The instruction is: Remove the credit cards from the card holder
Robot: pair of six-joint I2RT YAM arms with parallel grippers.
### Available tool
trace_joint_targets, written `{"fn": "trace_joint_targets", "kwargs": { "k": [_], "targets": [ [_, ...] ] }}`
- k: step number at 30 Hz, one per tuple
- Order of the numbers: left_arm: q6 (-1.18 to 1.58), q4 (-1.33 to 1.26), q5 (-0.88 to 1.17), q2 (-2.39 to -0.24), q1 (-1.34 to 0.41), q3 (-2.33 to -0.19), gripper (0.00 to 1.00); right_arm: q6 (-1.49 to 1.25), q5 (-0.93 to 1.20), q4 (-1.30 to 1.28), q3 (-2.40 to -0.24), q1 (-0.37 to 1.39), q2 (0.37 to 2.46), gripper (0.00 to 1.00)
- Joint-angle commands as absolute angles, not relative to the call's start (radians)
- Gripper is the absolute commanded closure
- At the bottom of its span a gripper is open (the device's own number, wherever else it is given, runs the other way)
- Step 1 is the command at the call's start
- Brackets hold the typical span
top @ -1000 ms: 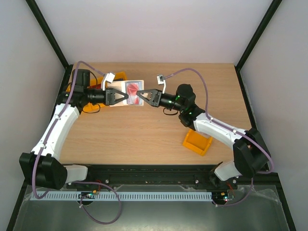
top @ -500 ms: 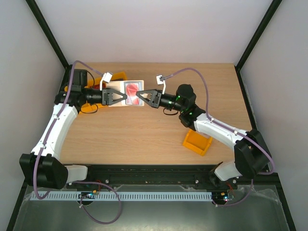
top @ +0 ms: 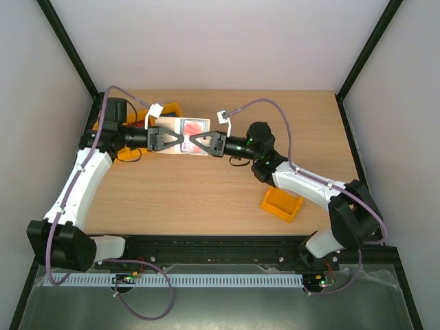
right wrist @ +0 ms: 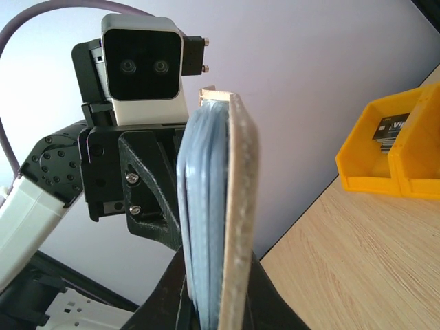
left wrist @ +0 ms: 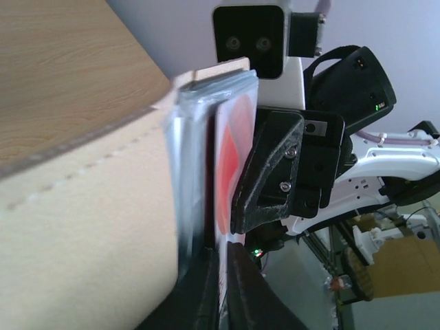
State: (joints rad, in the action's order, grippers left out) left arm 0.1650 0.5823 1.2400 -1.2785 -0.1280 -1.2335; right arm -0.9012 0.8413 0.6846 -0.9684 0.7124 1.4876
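Observation:
The cream-white card holder (top: pixel 170 124) hangs above the table's far left, held between both grippers. My left gripper (top: pixel 181 140) is shut on a white credit card with a red circle (left wrist: pixel 230 151). That card stands beside the holder's bluish sleeves (left wrist: pixel 189 158) and its cream cover (left wrist: pixel 89 227). My right gripper (top: pixel 192 142) faces it tip to tip. In the right wrist view this gripper (right wrist: pixel 216 295) is shut on the card holder's edge (right wrist: pixel 237 206), pinching cover and sleeves together. A red card face (top: pixel 195 126) shows from above. Other cards are hidden.
An orange bin (top: pixel 282 203) stands on the table near the right arm. Another orange bin (top: pixel 170 108) sits at the far left behind the left gripper. In the right wrist view a yellow bin (right wrist: pixel 388 148) holds a dark item. Black frame posts border the table.
The right gripper has pushed left, so the two grippers now meet tip to tip. The card holder has shifted slightly right and tilted with it. The left gripper has stayed put.

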Motion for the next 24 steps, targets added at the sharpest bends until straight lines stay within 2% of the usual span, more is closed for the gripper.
{"fn": "trace_joint_targets", "kwargs": {
  "k": [1,5,10,13,19,22,24],
  "targets": [
    [0.182,0.540,1.261,-1.255,-0.168,-1.222,0.89,-0.947,0.880,0.805,-0.981,0.735,1.499,0.98],
    [0.184,0.537,1.243,-1.254,-0.217,-1.197,0.78,-0.993,0.877,0.879,-0.986,0.739,1.509,0.98],
    [0.178,0.540,1.219,-1.255,-0.227,-1.187,0.77,-1.038,0.867,0.951,-0.984,0.739,1.515,0.98],
    [0.171,0.539,1.175,-1.255,-0.245,-1.171,0.72,-1.044,0.843,0.956,-0.986,0.740,1.513,0.98],
    [0.136,0.484,0.970,-1.262,-0.257,-1.135,0.69,-1.082,0.892,1.027,-0.979,0.746,1.517,0.98],
    [0.137,0.463,0.984,-1.274,-0.261,-1.127,0.63,-1.101,0.896,1.059,-0.966,0.746,1.511,0.98],
    [0.141,0.453,0.993,-1.279,-0.278,-1.131,0.65,-1.107,0.894,1.065,-0.968,0.746,1.511,0.98]
  ]
}}
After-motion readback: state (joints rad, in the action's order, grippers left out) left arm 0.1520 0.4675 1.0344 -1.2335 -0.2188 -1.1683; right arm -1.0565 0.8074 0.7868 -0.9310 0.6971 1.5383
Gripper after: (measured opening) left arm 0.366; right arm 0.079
